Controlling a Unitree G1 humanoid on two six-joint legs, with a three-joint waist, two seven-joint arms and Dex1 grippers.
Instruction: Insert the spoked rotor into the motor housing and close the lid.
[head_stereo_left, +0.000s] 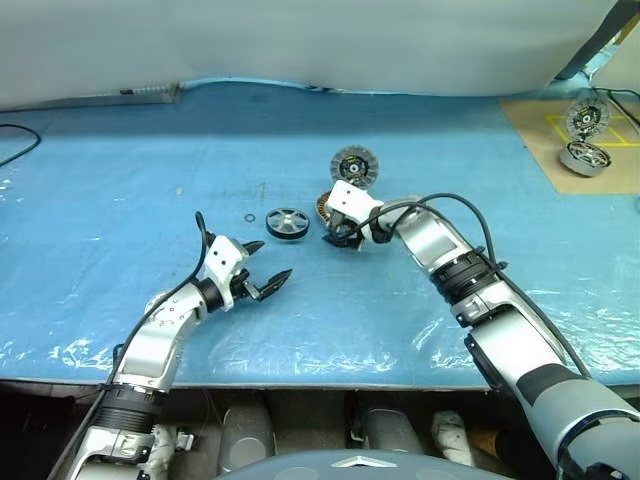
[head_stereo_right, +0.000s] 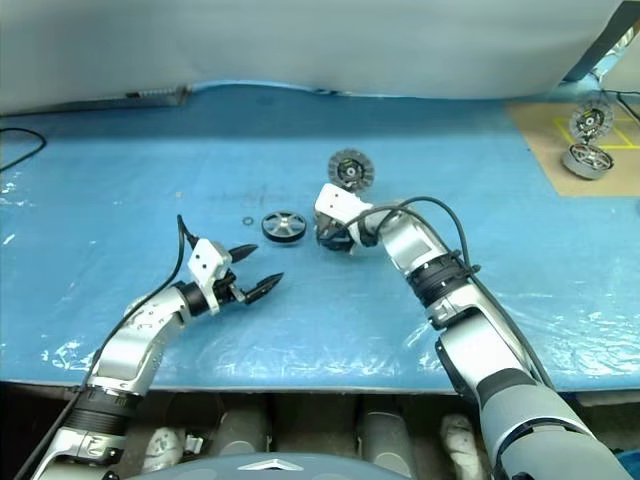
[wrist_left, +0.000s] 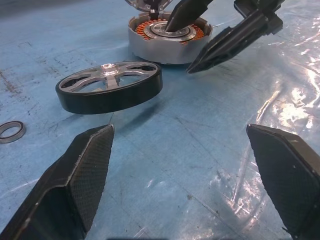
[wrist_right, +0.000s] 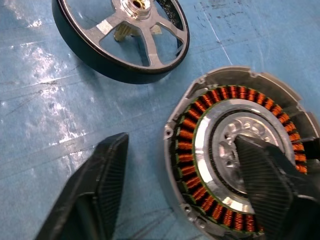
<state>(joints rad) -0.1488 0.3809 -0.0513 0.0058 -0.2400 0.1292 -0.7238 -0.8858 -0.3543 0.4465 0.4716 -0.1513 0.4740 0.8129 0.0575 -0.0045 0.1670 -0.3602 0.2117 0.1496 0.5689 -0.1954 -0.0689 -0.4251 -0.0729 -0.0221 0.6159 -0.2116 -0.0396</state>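
Left eye view, from nine o'clock across to three: the left tool (head_stereo_left: 266, 264) hovers low over the blue surface (head_stereo_left: 120, 200), its two black fingers spread wide apart with nothing between them. Up at about one o'clock from it a small metal ring (head_stereo_left: 248, 216) lies flat, and just beside that, toward three o'clock, sits the spoked rotor (head_stereo_left: 287, 223), a dark wheel with silver spokes, flat on the surface and touched by neither tool. In the left wrist view the spoked rotor lies between that tool's fingers (wrist_left: 75, 185) and the motor housing (wrist_left: 167, 42), close to the housing but apart from it.

Next toward three o'clock is the motor housing, its copper windings showing past the right tool (head_stereo_left: 343, 236), which comes in tilted downward over it. In the right wrist view one finger (wrist_right: 265, 175) lies over the pale centre inside the copper ring and the other is outside the silver wall, so the jaws straddle the housing's rim, still parted; whether they already pinch the wall I cannot tell. The lid (head_stereo_left: 354, 166) stands tipped up at twelve o'clock from the housing, its ribbed face toward the camera.

Far off at two o'clock, on a brown mat (head_stereo_left: 540, 130), stands a shiny silver spoked unit (head_stereo_left: 586, 157)
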